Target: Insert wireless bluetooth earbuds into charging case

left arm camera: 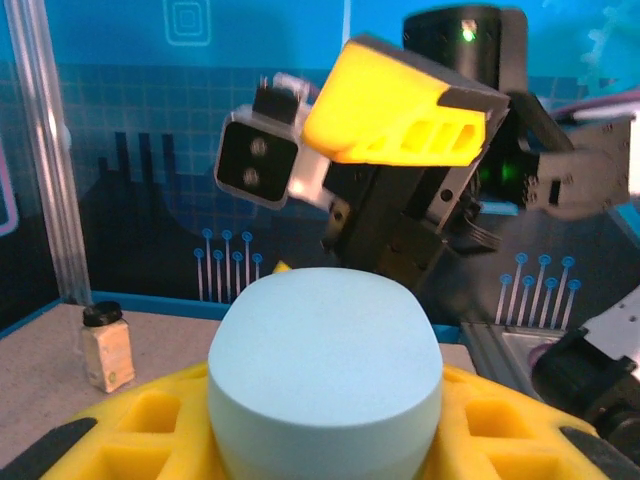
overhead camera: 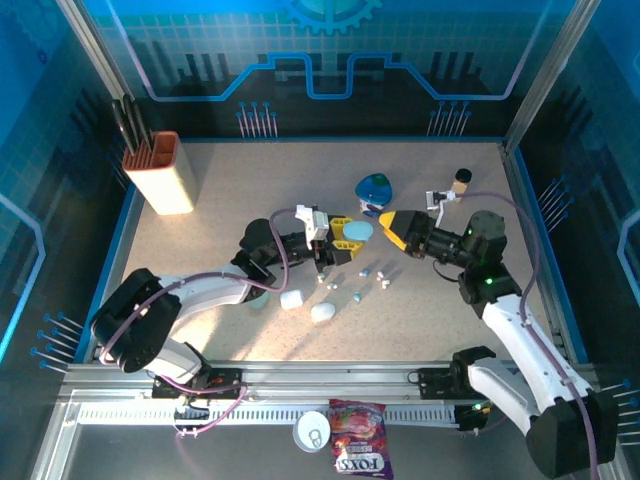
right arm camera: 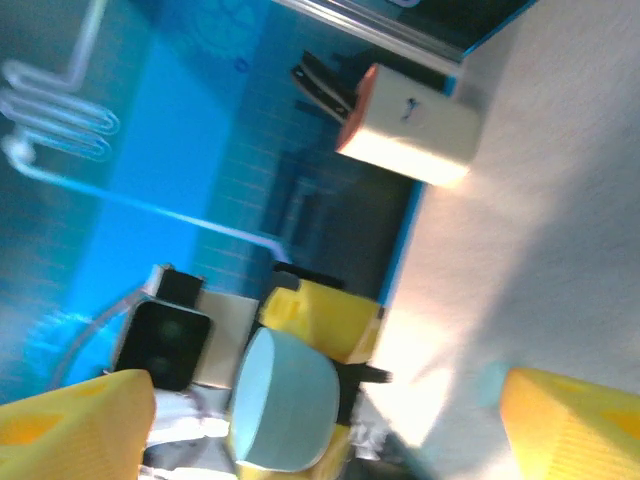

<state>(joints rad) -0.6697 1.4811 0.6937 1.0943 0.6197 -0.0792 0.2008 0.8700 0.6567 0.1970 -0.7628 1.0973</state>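
While the left gripper [overhead camera: 345, 236] clamped the pale teal pebble-shaped case [left arm camera: 325, 365] aloft, apparently presenting it for loading, the right gripper [overhead camera: 393, 228] faced it with jaws apart.

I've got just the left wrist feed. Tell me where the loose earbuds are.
Observer: From the top camera, several earbuds lie scattered on the table, on the arm-base side of the teal case clamped in the left end effector.
Operator: Report whether the right end effector has one.
Observer: No. The right end effector has its yellow fingers spread wide in the right wrist view, with nothing gripped between them.
Operator: Name any other cases.
Observer: Two white cases sit side by side on the table, left of the earbuds and close to the left arm.
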